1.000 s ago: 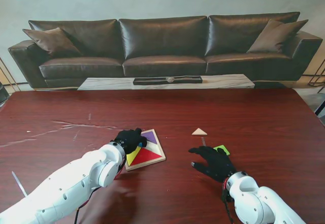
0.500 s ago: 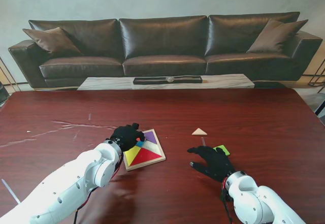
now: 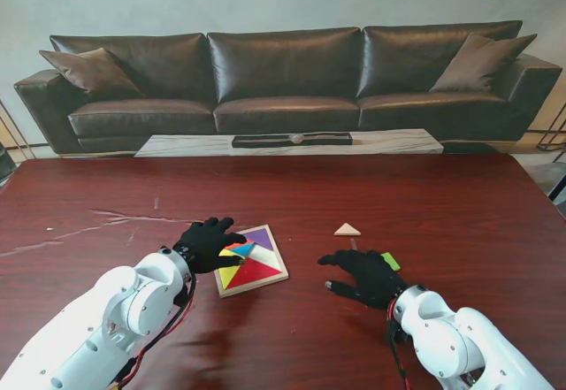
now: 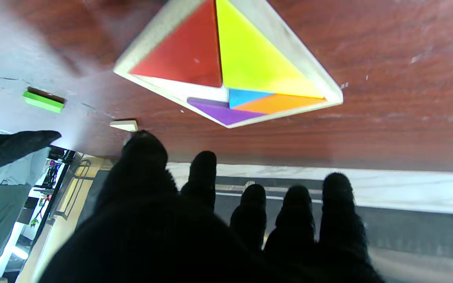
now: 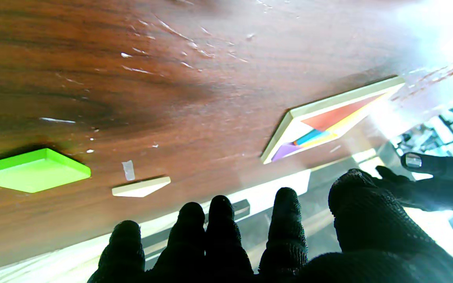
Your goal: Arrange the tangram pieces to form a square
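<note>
Your left hand point(image 3: 206, 243) hovers over the tray point(image 3: 276, 277)'s left edge, fingers apart, holding nothing; red, yellow, blue, orange, purple already seated. Right hand point(image 3: 364, 275) is spread and empty, just beside the green piece point(image 3: 386, 260); the wooden triangle point(image 3: 347, 229) lies farther toward the table's far edge. Imo take green w/ the right, pinch its edges, lift flat, match the gap's angle before lowering

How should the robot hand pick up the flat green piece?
The green piece lies flat on the table beside the right robot hand, so there is nothing to grab from the top. Probably best to come down from above and pinch two opposite thin edges with thumb and fingertip.
</note>
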`<state>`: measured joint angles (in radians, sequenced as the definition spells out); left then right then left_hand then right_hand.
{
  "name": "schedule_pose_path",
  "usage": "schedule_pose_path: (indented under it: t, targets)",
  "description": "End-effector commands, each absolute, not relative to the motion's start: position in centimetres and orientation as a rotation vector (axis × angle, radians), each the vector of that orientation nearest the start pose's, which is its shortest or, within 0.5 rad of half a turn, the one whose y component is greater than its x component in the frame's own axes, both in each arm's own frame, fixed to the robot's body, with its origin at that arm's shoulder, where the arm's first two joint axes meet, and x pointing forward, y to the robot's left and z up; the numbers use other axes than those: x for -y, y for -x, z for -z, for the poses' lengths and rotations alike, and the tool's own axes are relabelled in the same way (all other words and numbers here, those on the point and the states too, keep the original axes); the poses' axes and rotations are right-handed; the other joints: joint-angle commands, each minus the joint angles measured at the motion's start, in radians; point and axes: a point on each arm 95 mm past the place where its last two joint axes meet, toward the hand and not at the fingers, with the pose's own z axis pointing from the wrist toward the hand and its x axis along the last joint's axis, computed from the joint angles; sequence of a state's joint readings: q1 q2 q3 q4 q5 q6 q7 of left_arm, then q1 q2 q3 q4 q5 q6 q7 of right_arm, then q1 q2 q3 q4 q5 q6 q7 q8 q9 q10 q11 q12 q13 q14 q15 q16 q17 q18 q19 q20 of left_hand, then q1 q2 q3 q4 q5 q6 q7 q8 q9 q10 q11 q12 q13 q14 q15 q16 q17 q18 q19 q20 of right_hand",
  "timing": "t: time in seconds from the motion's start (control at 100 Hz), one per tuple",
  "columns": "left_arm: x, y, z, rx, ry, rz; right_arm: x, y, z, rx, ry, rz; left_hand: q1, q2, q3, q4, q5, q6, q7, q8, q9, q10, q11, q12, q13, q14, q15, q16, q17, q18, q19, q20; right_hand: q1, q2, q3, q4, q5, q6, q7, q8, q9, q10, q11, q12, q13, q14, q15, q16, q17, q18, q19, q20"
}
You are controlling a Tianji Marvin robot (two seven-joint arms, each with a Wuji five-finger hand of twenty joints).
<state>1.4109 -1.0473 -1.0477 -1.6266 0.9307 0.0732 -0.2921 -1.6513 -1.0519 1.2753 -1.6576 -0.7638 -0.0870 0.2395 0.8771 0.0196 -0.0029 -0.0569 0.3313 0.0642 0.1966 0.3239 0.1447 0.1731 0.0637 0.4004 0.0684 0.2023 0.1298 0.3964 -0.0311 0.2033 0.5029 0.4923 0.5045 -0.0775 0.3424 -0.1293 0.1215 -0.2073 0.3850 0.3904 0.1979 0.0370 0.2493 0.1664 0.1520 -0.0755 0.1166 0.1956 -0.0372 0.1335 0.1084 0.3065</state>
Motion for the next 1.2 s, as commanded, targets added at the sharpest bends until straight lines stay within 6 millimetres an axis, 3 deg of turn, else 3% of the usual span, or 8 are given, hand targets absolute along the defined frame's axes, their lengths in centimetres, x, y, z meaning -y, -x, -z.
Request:
schedule_pose_path:
  t: [0.0,0.21,0.56,0.59,0.97,1.0,1.14,1.19]
  targets:
    - [3.4,-40.8,32.3,-1.82,1.331,1.309,1.2,-37.8,33.2,-1.696,-1.483,-1.529,-0.047,0.048,-0.017,0.045,-0.048,0.011,-0.045,-0.007,-0.04,-0.008,-0.051,-0.059,-0.045,-0.019,-0.082,-0.048,-0.035,-0.023,-0.097,-0.056,-0.015,0.029,-0.025,0.023,-0.034,-0.016,-0.014,0.007,-0.026,-0.018,-0.024,-0.014,-0.041,-0.032,-0.019,0.002,0.005,-0.017,-0.037,0.021]
    - [2.5,-39.0,33.1,-1.786,1.465,1.286,1.2,-38.5,32.0,-1.773,-1.463,-1.531,-0.093,0.068,-0.021,0.046,-0.101,0.032,-0.115,0.011,-0.053,-0.003,-0.081,-0.247,-0.054,-0.037,-0.144,-0.24,-0.042,-0.051,-0.372,-0.129,-0.021,0.035,-0.054,0.025,-0.035,-0.006,-0.041,0.005,-0.025,-0.026,-0.049,-0.023,-0.044,-0.037,-0.035,-0.002,0.021,-0.031,-0.077,-0.002]
    - [1.5,-37.9,33.6,-1.698,1.481,1.385,1.3,-40.2,30.6,-1.807,-1.366,-1.565,-0.096,0.063,-0.021,0.046,-0.101,0.036,-0.121,0.014,-0.052,-0.005,-0.077,-0.251,-0.054,-0.037,-0.141,-0.254,-0.042,-0.047,-0.399,-0.118,-0.044,0.003,-0.053,0.024,-0.032,-0.011,-0.065,0.017,-0.024,-0.035,-0.069,-0.024,-0.046,-0.038,-0.055,-0.003,0.041,-0.031,-0.121,-0.033]
    - [1.5,-37.9,33.5,-1.699,1.48,1.396,1.4,-40.4,30.4,-1.809,-1.357,-1.568,-0.096,0.061,-0.022,0.046,-0.1,0.036,-0.121,0.014,-0.052,-0.005,-0.076,-0.25,-0.054,-0.036,-0.14,-0.254,-0.041,-0.047,-0.4,-0.117,-0.106,-0.023,0.048,0.023,-0.03,-0.011,-0.075,0.039,-0.023,-0.035,-0.07,-0.025,-0.048,-0.036,-0.05,-0.002,0.036,-0.03,-0.109,-0.025]
    - [1.7,-37.3,32.5,-1.701,1.468,1.45,3.8,-44.1,29.0,-1.789,-1.261,-1.528,-0.093,0.052,-0.02,0.048,-0.097,0.04,-0.122,0.016,-0.051,0.003,-0.072,-0.232,-0.053,-0.034,-0.136,-0.243,-0.038,-0.039,-0.407,-0.108,-0.25,-0.189,0.35,-0.012,-0.024,-0.024,-0.063,0.067,-0.019,-0.007,-0.01,-0.004,-0.017,-0.015,-0.005,-0.011,0.023,-0.03,-0.004,0.048]
    - [1.7,-37.3,32.5,-1.7,1.469,1.453,4.0,-44.3,29.0,-1.779,-1.256,-1.52,-0.092,0.051,-0.019,0.048,-0.098,0.041,-0.123,0.016,-0.05,0.003,-0.072,-0.231,-0.053,-0.034,-0.136,-0.242,-0.038,-0.039,-0.407,-0.107,-0.255,-0.202,0.368,-0.012,-0.029,-0.026,-0.032,0.03,-0.022,-0.005,-0.001,-0.002,-0.014,-0.012,0.0,-0.015,-0.02,-0.029,0.154,-0.072]
    - [1.7,-37.4,32.5,-1.698,1.467,1.46,4.7,-45.3,29.0,-1.751,-1.264,-1.473,-0.085,0.047,-0.018,0.048,-0.096,0.041,-0.123,0.017,-0.05,0.004,-0.072,-0.227,-0.053,-0.035,-0.134,-0.237,-0.036,-0.039,-0.401,-0.101,-0.26,-0.259,0.427,-0.022,-0.027,-0.031,-0.017,0.024,-0.02,0.006,0.002,-0.001,-0.005,-0.004,0.009,-0.015,-0.023,-0.026,0.222,-0.12]
    - [1.7,-37.4,32.5,-1.699,1.468,1.459,4.9,-45.3,28.9,-1.752,-1.265,-1.451,-0.083,0.047,-0.018,0.048,-0.097,0.041,-0.123,0.017,-0.05,0.005,-0.072,-0.225,-0.052,-0.033,-0.134,-0.234,-0.036,-0.038,-0.399,-0.099,-0.266,-0.275,0.454,-0.033,-0.03,-0.031,-0.002,0.007,-0.019,0.009,0.006,0.0,-0.003,-0.001,0.014,-0.02,-0.042,-0.026,0.318,-0.205]
